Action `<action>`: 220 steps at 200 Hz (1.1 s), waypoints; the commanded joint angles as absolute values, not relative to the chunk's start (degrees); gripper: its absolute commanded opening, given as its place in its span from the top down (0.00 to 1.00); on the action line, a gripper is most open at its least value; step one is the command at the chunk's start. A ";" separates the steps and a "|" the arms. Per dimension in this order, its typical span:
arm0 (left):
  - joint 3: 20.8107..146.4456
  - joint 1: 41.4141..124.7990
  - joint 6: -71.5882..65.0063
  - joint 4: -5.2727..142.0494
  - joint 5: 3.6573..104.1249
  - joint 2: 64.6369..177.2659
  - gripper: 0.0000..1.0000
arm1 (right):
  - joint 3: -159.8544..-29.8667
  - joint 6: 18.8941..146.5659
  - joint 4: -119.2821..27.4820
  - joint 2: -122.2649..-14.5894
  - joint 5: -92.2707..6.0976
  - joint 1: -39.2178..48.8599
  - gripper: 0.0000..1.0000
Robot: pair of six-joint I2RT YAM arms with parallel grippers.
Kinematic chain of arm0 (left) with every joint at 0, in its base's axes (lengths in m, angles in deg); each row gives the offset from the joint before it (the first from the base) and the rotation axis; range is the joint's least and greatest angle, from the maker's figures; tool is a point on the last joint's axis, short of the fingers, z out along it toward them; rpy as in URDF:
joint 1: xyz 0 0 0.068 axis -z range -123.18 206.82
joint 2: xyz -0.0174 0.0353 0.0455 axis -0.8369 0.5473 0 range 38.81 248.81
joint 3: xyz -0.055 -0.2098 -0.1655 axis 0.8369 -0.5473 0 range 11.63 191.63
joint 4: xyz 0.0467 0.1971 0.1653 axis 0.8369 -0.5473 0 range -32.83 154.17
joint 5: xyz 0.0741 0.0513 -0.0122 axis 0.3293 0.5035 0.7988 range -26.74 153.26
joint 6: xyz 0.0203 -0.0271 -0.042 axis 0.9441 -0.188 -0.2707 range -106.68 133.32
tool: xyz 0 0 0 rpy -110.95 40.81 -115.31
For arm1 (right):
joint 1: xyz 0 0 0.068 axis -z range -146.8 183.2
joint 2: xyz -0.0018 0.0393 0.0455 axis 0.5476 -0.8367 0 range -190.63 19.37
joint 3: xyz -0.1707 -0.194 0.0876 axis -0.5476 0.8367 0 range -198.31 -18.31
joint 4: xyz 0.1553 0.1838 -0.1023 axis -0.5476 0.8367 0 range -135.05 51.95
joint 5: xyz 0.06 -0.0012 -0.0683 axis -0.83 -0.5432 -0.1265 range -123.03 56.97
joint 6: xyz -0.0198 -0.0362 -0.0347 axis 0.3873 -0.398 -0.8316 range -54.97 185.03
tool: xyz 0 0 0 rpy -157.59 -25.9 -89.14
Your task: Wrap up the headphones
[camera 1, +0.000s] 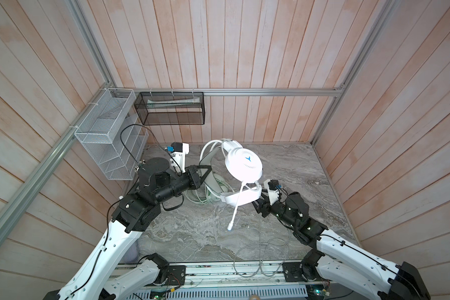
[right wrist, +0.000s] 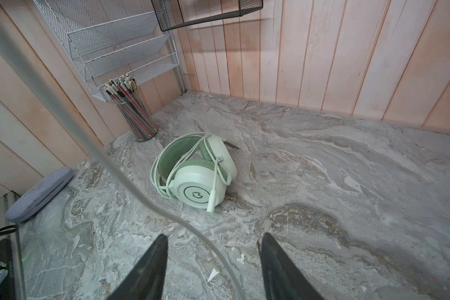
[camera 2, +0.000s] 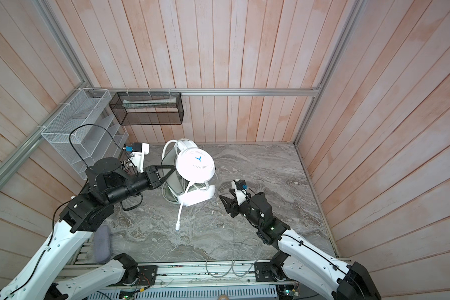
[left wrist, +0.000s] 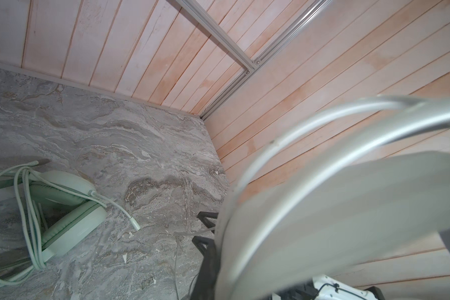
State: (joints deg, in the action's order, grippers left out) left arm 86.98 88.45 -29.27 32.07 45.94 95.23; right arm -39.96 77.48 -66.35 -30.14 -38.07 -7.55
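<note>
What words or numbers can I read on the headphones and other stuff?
No words or numbers can be read.
White headset: only a blue Y-shaped mark on its earcup.
Mint green headset: only a green ringed symbol on its earcup.
Tube in black basket: any print too small to read.

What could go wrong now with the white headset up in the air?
The white headset hangs from the left gripper by its headband alone; a slip could drop it onto the mint headset. Its cable loops over the front rail and might snag. The right gripper is open, so the cable is unguided.
</note>
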 commanded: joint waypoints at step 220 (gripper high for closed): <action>98.99 87.75 -35.20 29.48 42.34 102.81 1.00 | -34.20 80.14 -105.39 -66.68 -42.24 -9.15 0.42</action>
